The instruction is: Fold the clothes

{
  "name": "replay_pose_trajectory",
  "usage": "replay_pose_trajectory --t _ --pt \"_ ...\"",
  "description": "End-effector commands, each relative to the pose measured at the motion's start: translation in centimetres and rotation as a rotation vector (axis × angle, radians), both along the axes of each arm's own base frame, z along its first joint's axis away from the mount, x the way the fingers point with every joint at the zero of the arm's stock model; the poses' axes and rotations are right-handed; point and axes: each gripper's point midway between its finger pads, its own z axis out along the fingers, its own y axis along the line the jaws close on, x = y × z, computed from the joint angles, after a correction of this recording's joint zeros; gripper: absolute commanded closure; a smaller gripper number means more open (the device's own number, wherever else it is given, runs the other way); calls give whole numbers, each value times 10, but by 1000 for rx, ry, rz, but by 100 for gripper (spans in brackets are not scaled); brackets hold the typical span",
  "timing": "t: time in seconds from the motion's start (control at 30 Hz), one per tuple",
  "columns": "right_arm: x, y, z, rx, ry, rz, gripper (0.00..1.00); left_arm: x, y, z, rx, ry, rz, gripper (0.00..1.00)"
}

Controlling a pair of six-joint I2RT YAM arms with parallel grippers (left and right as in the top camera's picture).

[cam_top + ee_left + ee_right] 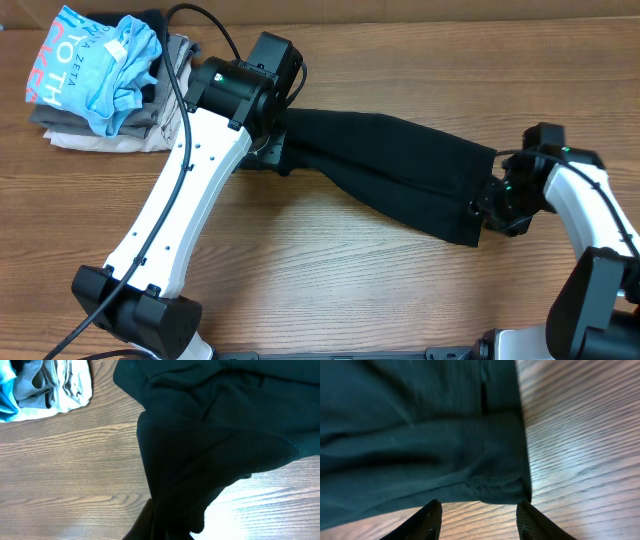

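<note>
- a pile sits at about 10 o'clock on the wooden table (pixel 330 290): a light blue shirt (pixel 100 65) on top of grey and beige folded garments (pixel 95 135), well apart from my work.
- my left gripper (pixel 272 140) is at the left end of the black garment (pixel 390 170), close to 10 o'clock of the table's centre. in the left wrist view black cloth covers my fingers, so i cannot tell how far they are closed or whether they pinch it. the cloth does gather down toward them.
- the black garment lies in a long band from my left gripper down toward 4 o'clock and ends at my right gripper. it looks like a rough length rather than a neat fold, and i see no logo or tag on it.
- my right gripper (pixel 497 200) is at the garment's right end, near 3 o'clock. in the right wrist view my fingers (pixel 432 520) stand wide apart over bare wood with nothing between them, and the hem lies just past their tips at 12 o'clock.
- i judge this an early step: taking both ends so the cloth can be spread or doubled over.
- next, my right gripper needs to ease forward over the hem corner and close on it, low enough to catch the cloth and not the table.
</note>
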Motion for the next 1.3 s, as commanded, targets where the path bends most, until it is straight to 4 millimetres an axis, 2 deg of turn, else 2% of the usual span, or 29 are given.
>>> replay_pose_trajectory --t 0.0,0.3,0.63,0.73,0.87,1.27 --pt "-6 -7 -8 -65 30 -48 48 5 2 7 11 -28 -3 96" --pt "-15 -8 -24 -79 46 -67 40 5 2 7 11 -28 -3 96" --pt "-18 0 -34 -42 35 -67 40 5 0 7 3 -28 -4 96" --pt "-17 0 -35 -42 30 -67 42 6 0 7 1 -32 -4 96" --pt "-15 -1 -35 -43 20 -67 51 6 0 7 0 -32 0 96" --pt "-10 -2 -35 -46 0 -66 51 6 -1 7 -3 -37 0 96"
